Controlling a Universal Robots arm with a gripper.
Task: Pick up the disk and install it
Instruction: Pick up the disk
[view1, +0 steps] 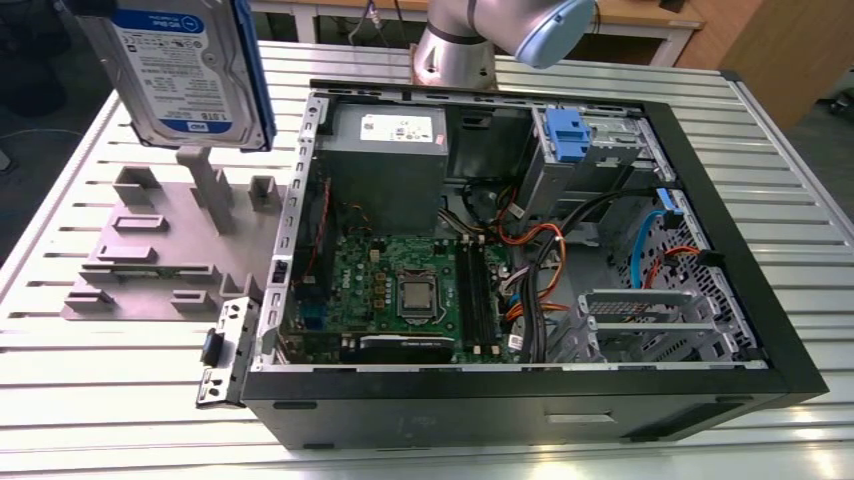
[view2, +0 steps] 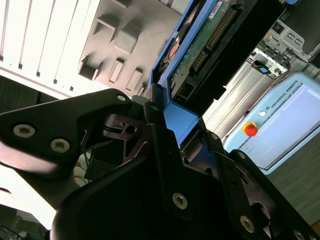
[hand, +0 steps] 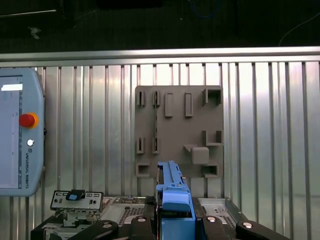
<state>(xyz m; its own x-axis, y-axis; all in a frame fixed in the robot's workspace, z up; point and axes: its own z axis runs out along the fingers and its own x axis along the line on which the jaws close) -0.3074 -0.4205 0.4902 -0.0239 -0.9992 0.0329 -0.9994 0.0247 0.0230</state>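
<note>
The disk (view1: 180, 75), a silver drive in a blue frame (hand: 172, 192), hangs in the air with its label side facing the exterior camera, above the grey holder plate (view1: 147, 250) at the exterior view's left. It is outside the open computer case (view1: 534, 400) on the slatted metal table (view1: 134, 400). In both wrist views the gripper (view2: 170, 125) is pinched onto the end of the blue frame, its black fingers (hand: 142, 225) pressed against either side. The pick-up looks done: the disk touches neither plate nor table. The installing is not, since the disk is well apart from the drive bay (view1: 587, 150) at the case's far corner, near the arm's base (view1: 461, 45). A control tablet (hand: 15, 135) lies on the table beside the plate.
</note>
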